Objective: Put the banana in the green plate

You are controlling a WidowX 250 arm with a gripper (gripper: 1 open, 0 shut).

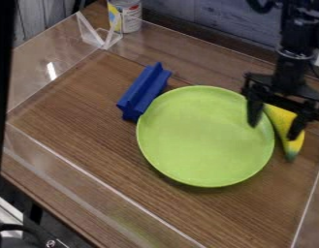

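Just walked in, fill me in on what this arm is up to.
The arm's gripper hangs open, pointing down over the banana, which lies on the wooden table just off the right edge of the green plate. One finger stands on each side of the banana's upper end; nothing is gripped yet. The plate holds nothing, and a blue block lies to its left.
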